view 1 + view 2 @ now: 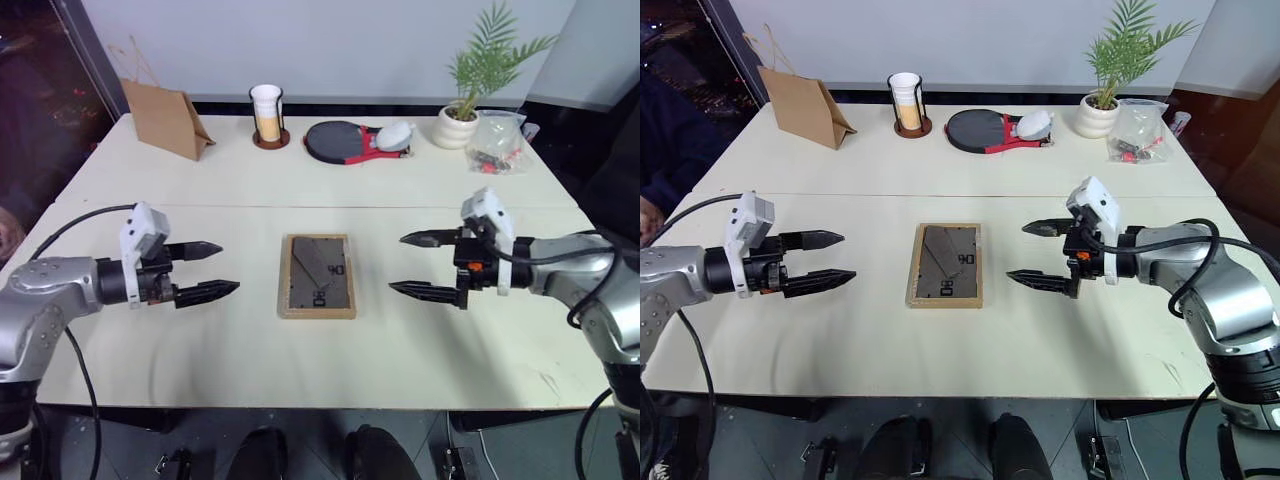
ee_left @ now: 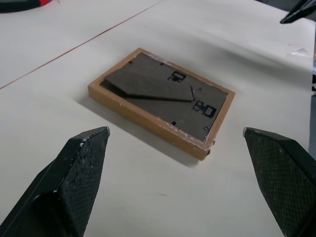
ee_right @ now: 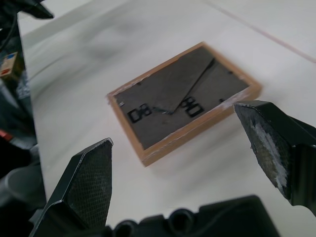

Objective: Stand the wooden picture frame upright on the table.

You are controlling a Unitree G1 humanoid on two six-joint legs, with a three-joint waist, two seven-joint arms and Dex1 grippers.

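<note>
The wooden picture frame (image 1: 318,275) lies flat, face down, on the near half of the cream table (image 1: 250,180). Its dark grey back with the folded stand faces up, as the left wrist view (image 2: 163,96) and the right wrist view (image 3: 183,96) show up close. My left gripper (image 1: 210,270) hovers to the frame's left, open, its fingers pointing at the frame. To the frame's right my right gripper (image 1: 420,265) is also open and pointing at it. Neither gripper touches the frame.
Along the far edge stand a brown paper bag (image 1: 165,118), a cup in a dark holder (image 1: 268,115), a table-tennis paddle (image 1: 345,140), a potted plant (image 1: 470,95) and a clear plastic bag (image 1: 498,142). A seam (image 1: 320,207) crosses the table's middle.
</note>
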